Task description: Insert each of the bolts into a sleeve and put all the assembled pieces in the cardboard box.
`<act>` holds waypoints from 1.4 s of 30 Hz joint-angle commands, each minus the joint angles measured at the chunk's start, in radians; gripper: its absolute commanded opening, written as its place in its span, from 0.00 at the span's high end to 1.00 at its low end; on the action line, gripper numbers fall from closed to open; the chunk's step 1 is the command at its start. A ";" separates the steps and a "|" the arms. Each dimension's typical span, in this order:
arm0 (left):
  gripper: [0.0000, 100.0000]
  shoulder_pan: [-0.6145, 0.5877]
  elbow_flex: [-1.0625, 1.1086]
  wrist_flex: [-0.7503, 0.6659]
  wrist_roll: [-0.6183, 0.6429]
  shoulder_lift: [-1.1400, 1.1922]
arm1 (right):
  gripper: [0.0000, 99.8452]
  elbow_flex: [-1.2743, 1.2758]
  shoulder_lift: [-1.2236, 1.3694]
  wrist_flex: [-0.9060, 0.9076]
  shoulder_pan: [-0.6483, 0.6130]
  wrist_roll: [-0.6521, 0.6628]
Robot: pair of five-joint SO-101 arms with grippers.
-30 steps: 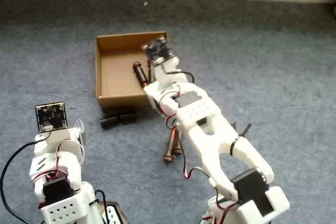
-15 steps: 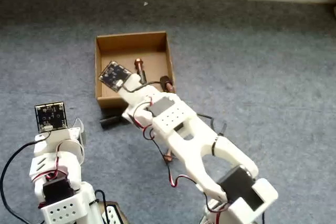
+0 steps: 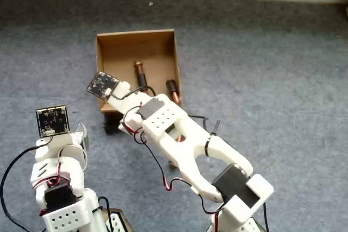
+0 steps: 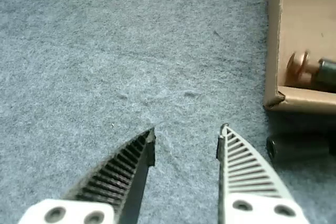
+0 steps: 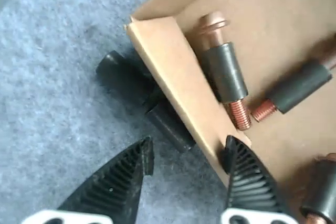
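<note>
At 7 o'clock in the high view, the left arm's white-and-black toothed tool [image 4: 186, 135] hung over the grey felt-topped bench [image 3: 283, 52]. Its fingers were apart and held nothing.

Toward 3 o'clock from it, two short black cylindrical sleeves [image 5: 168, 121] lay on the bench just outside the open brown cardboard box [image 3: 98, 63]. They sat along its 6 o'clock wall, nearly in line, with their long axes running beside that wall, roughly 9 to 3. The right arm's tool [image 5: 188, 148] hovered above them at the box's 7 o'clock corner. Its fingers were spread and empty, straddling one sleeve and the wall's edge.

The sleeves looked light, stiff and matte, so probably not slippery, though round enough to roll. The likely hold is across the middle of the barrel, fingers square to the long axis. The finger on the wall side would have little room.

Inside the box lay a sleeved copper bolt [image 3: 140, 75], head at 12 o'clock and thread toward 6. A second sleeved bolt [image 3: 173, 89] lay near the 3 o'clock wall on much the same axis, bare copper end toward 6.

At 5 o'clock from the box, a loose copper bolt [image 3: 173, 162] peeked from under the right arm. It looked rigid and heavier than a sleeve, probably best held on the shank. Which way it pointed could not be told.
</note>
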 commanded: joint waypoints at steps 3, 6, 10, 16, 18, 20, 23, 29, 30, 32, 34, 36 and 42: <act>0.79 -0.007 -0.010 -0.020 -0.003 -0.010 | 0.82 -0.031 -0.081 0.101 -0.044 0.005; 0.79 -0.007 -0.010 -0.020 -0.003 -0.010 | 0.82 -0.025 -0.142 0.116 -0.044 0.003; 0.79 -0.007 -0.010 -0.020 -0.003 -0.010 | 0.82 -0.022 -0.193 0.116 -0.044 0.003; 0.79 -0.007 -0.010 -0.020 -0.003 -0.010 | 0.82 -0.021 -0.232 0.114 -0.054 0.003; 0.79 -0.007 -0.010 -0.020 -0.003 -0.010 | 0.82 -0.021 -0.203 0.111 -0.067 0.003; 0.79 -0.007 -0.010 -0.020 -0.003 -0.010 | 0.82 -0.028 -0.157 0.111 -0.070 0.006; 0.79 -0.007 -0.010 -0.020 -0.003 -0.010 | 0.82 -0.031 -0.059 0.111 -0.065 0.008; 0.79 -0.007 -0.010 -0.020 -0.003 -0.010 | 0.82 -0.176 0.099 0.116 -0.021 0.009; 0.79 -0.007 -0.010 -0.020 -0.003 -0.010 | 0.82 -0.194 0.119 0.116 -0.010 0.009; 0.79 -0.007 -0.010 -0.020 -0.003 -0.010 | 0.82 -0.219 0.142 0.117 0.004 0.009; 0.79 -0.007 -0.010 -0.020 -0.003 -0.010 | 0.82 -0.229 0.137 0.117 0.008 0.009; 0.79 -0.007 -0.010 -0.020 -0.003 -0.010 | 0.82 -0.229 0.119 0.131 0.008 0.009; 0.79 -0.007 -0.010 -0.020 -0.003 -0.010 | 0.82 -0.234 0.064 0.174 0.010 0.009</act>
